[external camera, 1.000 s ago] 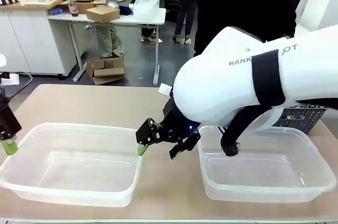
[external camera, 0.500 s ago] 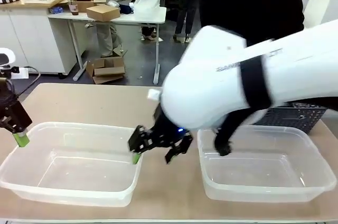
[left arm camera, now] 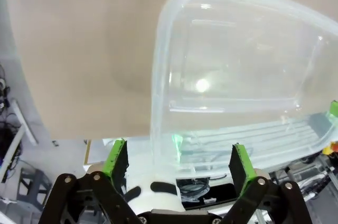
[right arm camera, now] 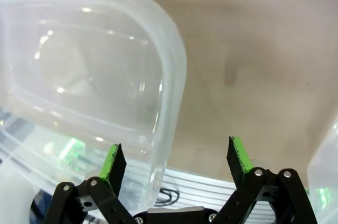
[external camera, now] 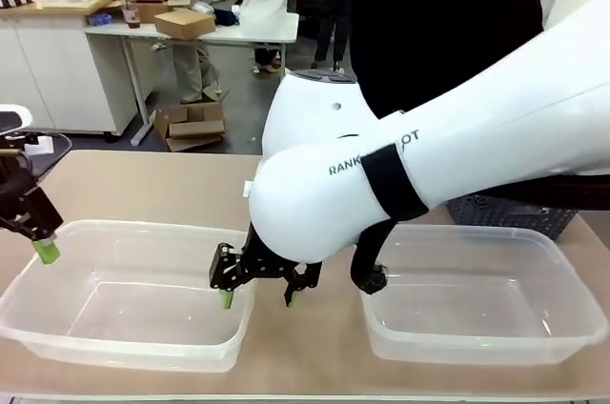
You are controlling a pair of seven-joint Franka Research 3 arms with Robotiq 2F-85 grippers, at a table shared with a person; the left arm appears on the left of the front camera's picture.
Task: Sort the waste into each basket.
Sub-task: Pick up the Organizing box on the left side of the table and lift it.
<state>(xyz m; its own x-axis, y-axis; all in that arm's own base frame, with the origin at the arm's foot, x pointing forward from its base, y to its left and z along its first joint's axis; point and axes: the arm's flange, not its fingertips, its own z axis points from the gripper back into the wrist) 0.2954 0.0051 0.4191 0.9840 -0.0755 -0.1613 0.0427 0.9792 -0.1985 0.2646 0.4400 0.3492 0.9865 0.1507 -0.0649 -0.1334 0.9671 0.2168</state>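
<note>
Two clear tubs stand side by side, the left tub (external camera: 124,323) and the right tub (external camera: 477,328), both with nothing inside. No cans or bottles are in view. My right gripper (external camera: 257,292) is open low over the left tub's right rim. In the right wrist view that gripper (right arm camera: 175,158) has the tub's rim (right arm camera: 174,76) running between its fingers. At the tub's left end my left gripper (external camera: 38,237) hangs open. In the left wrist view it (left arm camera: 178,161) straddles the tub's corner rim (left arm camera: 158,102).
A dark lattice basket (external camera: 515,212) sits behind the right tub, partly hidden by my right arm (external camera: 429,156). A person in dark clothes (external camera: 448,4) stands at the far side. Bare tabletop (external camera: 152,185) lies beyond the left tub.
My right arm has swung left and lower, bringing its open gripper from the gap between the tubs to the left tub's right rim. My left gripper has shifted slightly right and down at the tub's left end.
</note>
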